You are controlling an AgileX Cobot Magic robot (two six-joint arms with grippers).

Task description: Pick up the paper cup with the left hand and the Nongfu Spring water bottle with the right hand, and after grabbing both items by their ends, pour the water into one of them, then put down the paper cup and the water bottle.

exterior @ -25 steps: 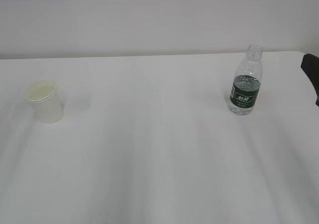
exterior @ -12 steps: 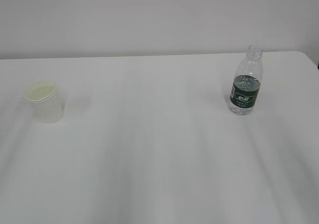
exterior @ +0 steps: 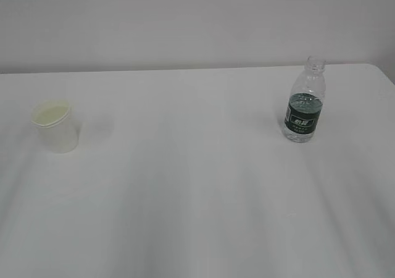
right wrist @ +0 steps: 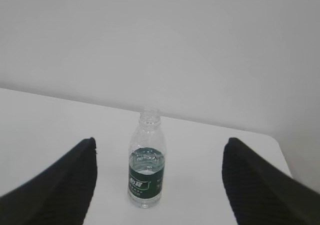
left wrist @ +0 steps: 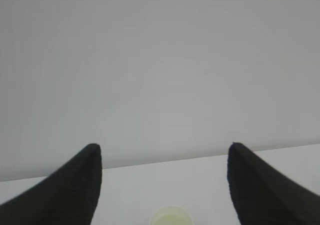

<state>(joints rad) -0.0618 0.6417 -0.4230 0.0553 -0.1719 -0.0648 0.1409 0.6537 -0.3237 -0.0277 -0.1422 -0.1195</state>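
The white paper cup (exterior: 55,126) stands upright at the table's left, its cream inside showing. In the left wrist view only its rim (left wrist: 172,216) peeks in at the bottom edge, ahead of my open left gripper (left wrist: 164,147), whose jaws stand wide apart and hold nothing. The Nongfu Spring water bottle (exterior: 304,102) stands upright and capless at the right, green label facing front, water (right wrist: 146,161) reaching about the label's top. My right gripper (right wrist: 158,141) is open, well back from the bottle (right wrist: 146,159), which appears between its fingers. Neither gripper shows in the exterior view.
The white table (exterior: 185,185) runs back to a plain pale wall. Its right edge (exterior: 386,74) lies close beyond the bottle.
A dark part of the right arm at the exterior view's right edge one second ago has left that view. Cup and bottle have not moved.
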